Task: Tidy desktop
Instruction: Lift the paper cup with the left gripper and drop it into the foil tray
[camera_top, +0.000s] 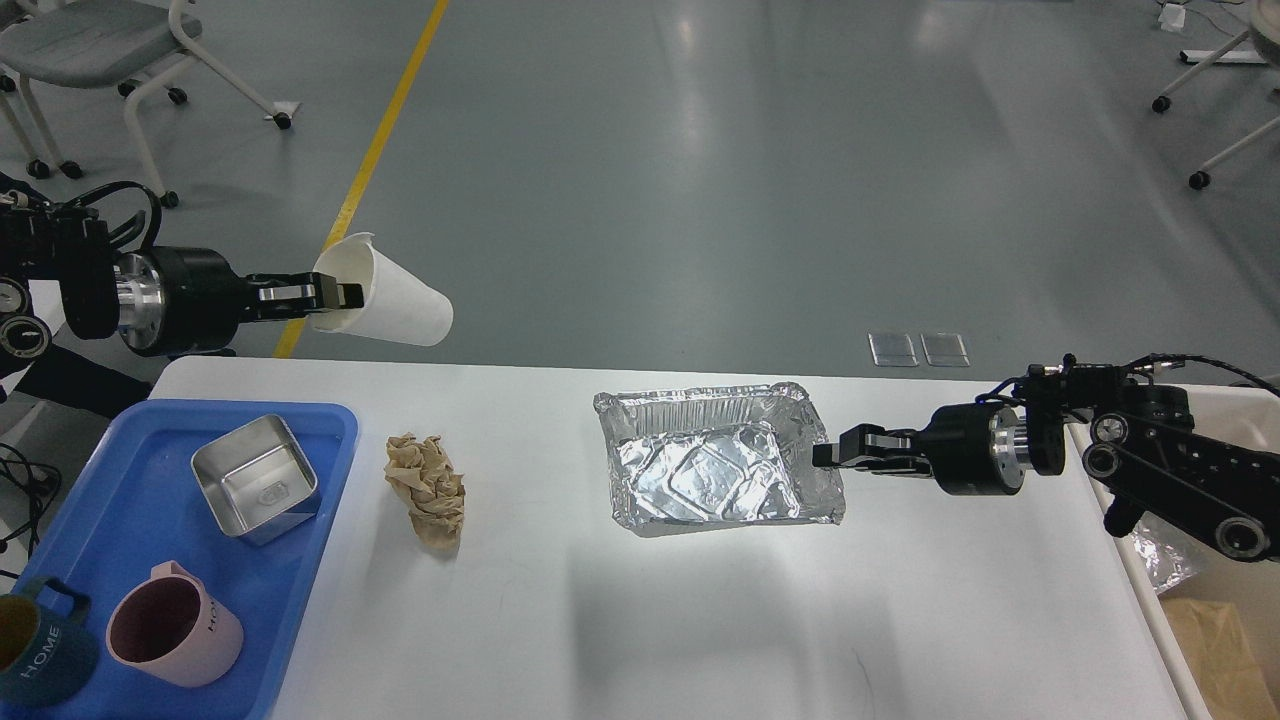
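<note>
The white desktop (700, 620) fills the lower part of the head view. My left gripper (335, 293) is shut on the rim of a white paper cup (385, 303) and holds it tilted, high above the desktop's far left edge. My right gripper (828, 457) is shut on the right rim of a crumpled foil tray (715, 472) that rests mid-desktop. A crumpled brown paper napkin (428, 490) lies on the desktop left of the foil tray.
A blue plastic tray (120, 520) at the left holds a square steel container (255, 478), a pink mug (175, 625) and a dark blue mug (35, 650). A beige bin (1210, 620) with foil and paper stands off the right edge.
</note>
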